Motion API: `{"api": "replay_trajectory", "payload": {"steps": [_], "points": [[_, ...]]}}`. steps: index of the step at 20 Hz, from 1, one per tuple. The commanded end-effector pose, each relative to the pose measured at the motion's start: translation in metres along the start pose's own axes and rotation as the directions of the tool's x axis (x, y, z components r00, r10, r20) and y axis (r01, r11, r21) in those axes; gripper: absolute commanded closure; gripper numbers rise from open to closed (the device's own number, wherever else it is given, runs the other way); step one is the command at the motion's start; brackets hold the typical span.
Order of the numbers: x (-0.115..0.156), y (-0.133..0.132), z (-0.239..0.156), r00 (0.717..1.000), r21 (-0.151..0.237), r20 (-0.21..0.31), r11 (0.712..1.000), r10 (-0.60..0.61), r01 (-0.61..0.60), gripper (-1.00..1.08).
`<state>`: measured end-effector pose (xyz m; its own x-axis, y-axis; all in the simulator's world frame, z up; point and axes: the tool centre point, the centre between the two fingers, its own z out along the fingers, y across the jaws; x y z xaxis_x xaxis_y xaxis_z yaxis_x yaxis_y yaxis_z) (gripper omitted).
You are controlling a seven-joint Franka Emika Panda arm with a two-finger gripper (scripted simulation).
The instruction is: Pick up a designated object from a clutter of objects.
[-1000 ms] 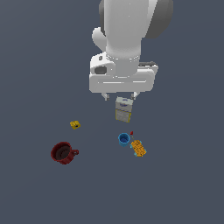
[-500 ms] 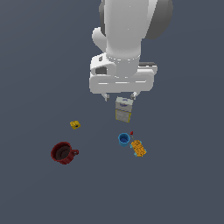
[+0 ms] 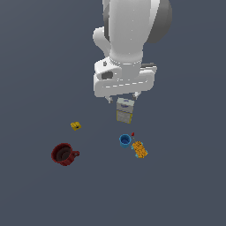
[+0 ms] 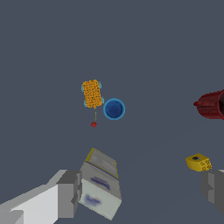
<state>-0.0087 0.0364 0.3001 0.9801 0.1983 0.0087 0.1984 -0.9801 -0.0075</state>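
Bare floor around box (image 3: 125,110); nearest obstacle blue cup (image 3: 125,140), apart; mug (image 3: 64,154) far.

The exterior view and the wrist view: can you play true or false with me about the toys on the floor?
1. The red mug is the thing farthest to the exterior view's left. True.
2. The blue cup sits right beside the orange speckled packet. True.
3. The grey-yellow box is lying far away from the arm. False: it stands just under the gripper.
4. The fingers are squeezed shut on the box. False: in the wrist view they are spread wide, with one finger beside the box.
5. The tiny yellow piece is inside the mug. False: it lies apart on the floor.
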Motion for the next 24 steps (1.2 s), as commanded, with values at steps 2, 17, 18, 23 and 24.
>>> {"api": "replay_trajectory", "payload": {"steps": [2,17,18,23,24], "points": [[-0.006,-0.005,0.008,0.997,0.000,0.001,0.997,-0.080,0.080,-0.92],[-0.044,-0.028,0.047,0.879,0.000,0.005,0.879,-0.477,0.477,-0.92],[-0.047,-0.029,0.050,0.865,0.000,0.005,0.865,-0.501,0.501,-0.92],[-0.061,-0.036,0.063,0.787,0.000,0.007,0.787,-0.617,0.617,-0.92],[-0.064,-0.037,0.065,0.770,0.001,0.007,0.770,-0.638,0.638,-0.92]]}}
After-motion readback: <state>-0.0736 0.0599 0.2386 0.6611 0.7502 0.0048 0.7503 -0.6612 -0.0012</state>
